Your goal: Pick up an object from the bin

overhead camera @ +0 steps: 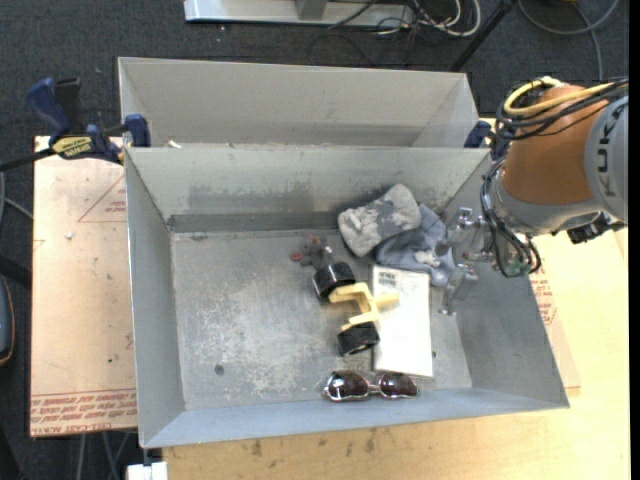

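My gripper (455,268) hangs low at the bin's right side, just right of a crumpled grey cloth (383,221) that lies against the back wall. A white flat packet with a printed label (405,320) lies just left of and below the gripper, its top right corner close to it. A yellow piece with two black wheel-like ends (347,303) rests against the packet's left edge. I see nothing held in the gripper.
Dark sunglasses (370,386) lie by the front wall below the packet. A small reddish bit (300,256) sits left of the yellow piece. The bin's left half is bare floor. The arm with its orange cover reaches in over the right rim.
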`<action>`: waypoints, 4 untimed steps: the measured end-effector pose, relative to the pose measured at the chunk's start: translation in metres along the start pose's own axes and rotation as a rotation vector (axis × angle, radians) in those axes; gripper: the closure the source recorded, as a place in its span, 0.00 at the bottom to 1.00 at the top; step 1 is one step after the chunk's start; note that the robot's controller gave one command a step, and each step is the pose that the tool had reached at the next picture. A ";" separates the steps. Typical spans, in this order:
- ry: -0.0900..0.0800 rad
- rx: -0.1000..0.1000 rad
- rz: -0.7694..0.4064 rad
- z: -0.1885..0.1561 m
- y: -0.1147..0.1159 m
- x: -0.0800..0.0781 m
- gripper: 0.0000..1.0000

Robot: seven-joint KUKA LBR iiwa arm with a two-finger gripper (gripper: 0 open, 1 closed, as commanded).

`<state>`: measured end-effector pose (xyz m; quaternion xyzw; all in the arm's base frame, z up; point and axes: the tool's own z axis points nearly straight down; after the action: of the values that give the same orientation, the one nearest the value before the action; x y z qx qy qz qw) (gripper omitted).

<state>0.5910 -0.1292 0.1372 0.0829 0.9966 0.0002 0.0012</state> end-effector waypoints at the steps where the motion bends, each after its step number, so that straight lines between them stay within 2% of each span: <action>1: -0.001 -0.001 0.317 0.045 0.011 0.000 0.00; 2: -0.029 0.000 0.211 0.058 0.007 -0.015 1.00; 4: -0.028 0.000 0.211 0.058 0.007 -0.015 1.00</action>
<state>0.6067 -0.1249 0.0789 0.1871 0.9822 -0.0007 0.0152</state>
